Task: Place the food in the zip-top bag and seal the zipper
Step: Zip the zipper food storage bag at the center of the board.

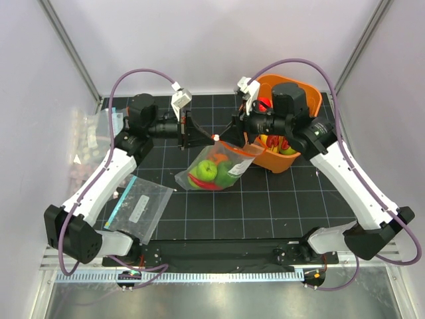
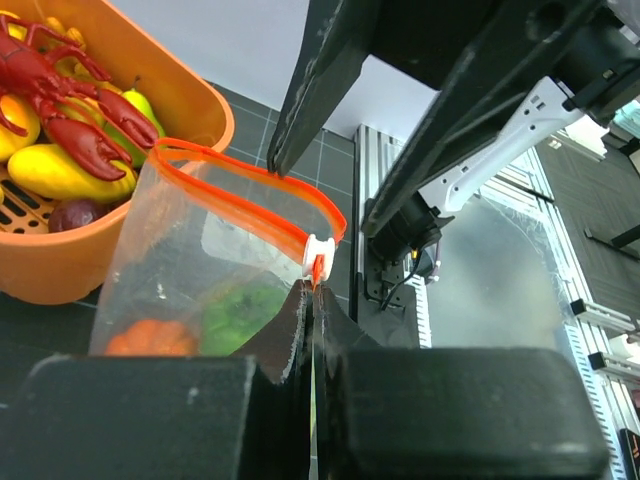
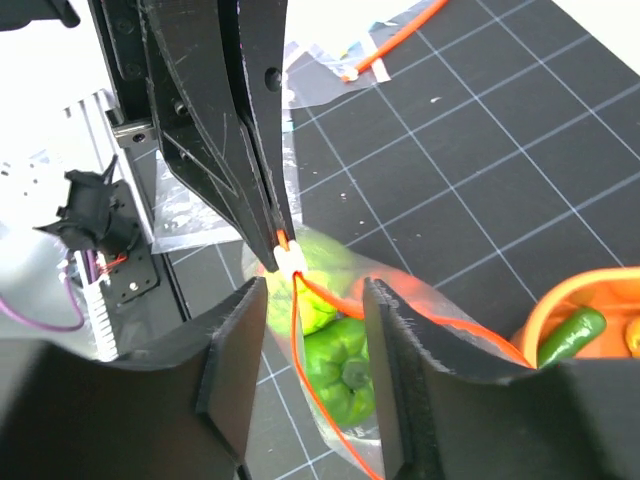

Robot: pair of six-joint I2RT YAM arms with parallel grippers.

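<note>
A: Bag status?
B: I see the zip-top bag point(image 1: 216, 169) mid-mat, lifted by its mouth, with a green apple point(image 1: 207, 171) and a green pepper point(image 3: 345, 370) inside. The zipper point(image 2: 255, 222) gapes in a loop, white slider point(image 2: 318, 250) at its left end.
A: Grippers?
B: Left gripper point(image 2: 312, 300) is pinched tight on the bag's edge beside the slider. Right gripper point(image 3: 305, 320) has its jaws apart, straddling the zipper. Orange basket point(image 1: 312, 93) far right holds a toy lobster point(image 2: 60, 90). Teal-edged bag point(image 1: 139, 207) lies near left.

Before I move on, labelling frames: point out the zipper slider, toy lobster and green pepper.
zipper slider point(image 2: 318, 255): left wrist, white body
toy lobster point(image 2: 45, 75): left wrist, back
green pepper point(image 3: 345, 375): right wrist, stem end
</note>
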